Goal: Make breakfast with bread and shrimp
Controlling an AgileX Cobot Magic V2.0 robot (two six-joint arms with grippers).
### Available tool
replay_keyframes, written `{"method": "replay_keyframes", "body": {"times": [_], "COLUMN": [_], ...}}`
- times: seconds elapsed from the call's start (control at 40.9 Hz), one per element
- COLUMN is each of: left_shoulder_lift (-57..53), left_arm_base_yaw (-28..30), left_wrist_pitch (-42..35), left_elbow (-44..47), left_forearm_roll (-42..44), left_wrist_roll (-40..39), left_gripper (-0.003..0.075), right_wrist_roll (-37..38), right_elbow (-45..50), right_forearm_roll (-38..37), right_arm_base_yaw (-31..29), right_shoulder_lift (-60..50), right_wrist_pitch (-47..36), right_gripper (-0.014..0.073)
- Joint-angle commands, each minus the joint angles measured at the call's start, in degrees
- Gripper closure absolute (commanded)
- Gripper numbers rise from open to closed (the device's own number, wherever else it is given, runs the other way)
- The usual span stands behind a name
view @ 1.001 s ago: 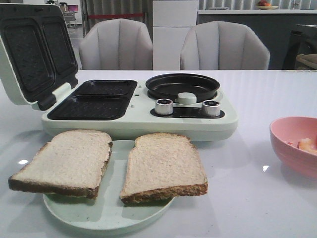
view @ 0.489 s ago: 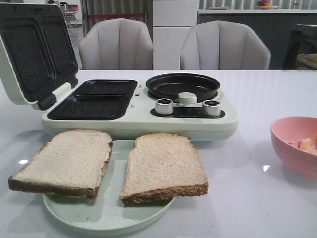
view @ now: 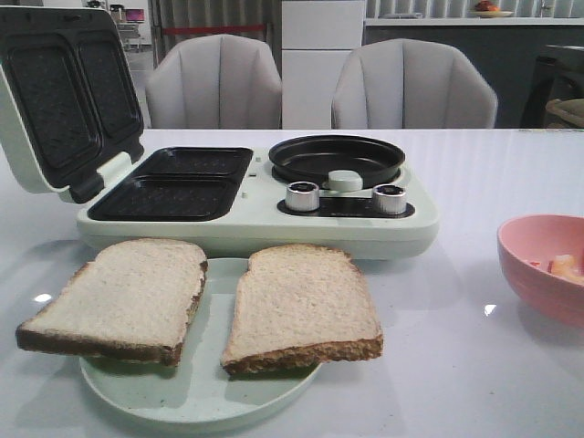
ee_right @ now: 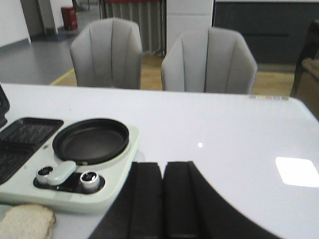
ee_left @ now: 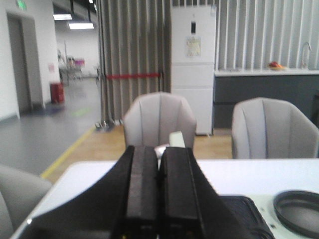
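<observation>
Pale wholemeal bread, 2 slices: the left slice and the right slice are laid side by side on a pale green plate at the near edge of the white table, both overhanging its rim. Just beyond the plate a breakfast maker is placed, lid raised at the left, 2 dark grill wells exposed, a round black pan on its right half, 2 metal knobs in front of the pan. At the right edge a pink bowl is seen; orange-pink shrimp are contained in it. Left gripper: fingers pressed together, nothing held. Right gripper: fingers together, nothing held.
</observation>
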Motion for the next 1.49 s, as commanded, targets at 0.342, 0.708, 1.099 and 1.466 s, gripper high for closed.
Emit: {"method": "replay_keyframes", "body": {"times": [0.342, 0.708, 1.099, 1.466], "left_shoulder_lift": [10.13, 14.98, 22.58, 32.72], "left_arm_base_yaw": [-0.27, -0.27, -5.92, -28.52], "left_wrist_pitch": [4.39, 4.97, 4.64, 6.98], "left_elbow": [1.22, 2.16, 2.16, 2.43], "left_forearm_roll": [-2.14, -1.23, -1.05, 9.37], "left_wrist_roll": [-0.37, -0.37, 5.56, 17.82], "left_gripper": [0.0619, 0.0258, 0.0160, 0.0160], "right_wrist_roll": [-0.29, -0.29, -0.29, -0.29], "right_elbow": [-2.40, -2.40, -2.40, -2.40], "right_forearm_roll": [-0.37, -0.37, -0.37, -0.37], "right_arm_base_yaw": [0.09, 0.09, 0.09, 0.09], "right_shoulder_lift": [15.38, 18.35, 18.35, 18.35], "right_wrist_pitch": [3.80, 4.05, 4.19, 4.24], "right_gripper": [0.0548, 0.0190, 0.0076, 0.0076]}}
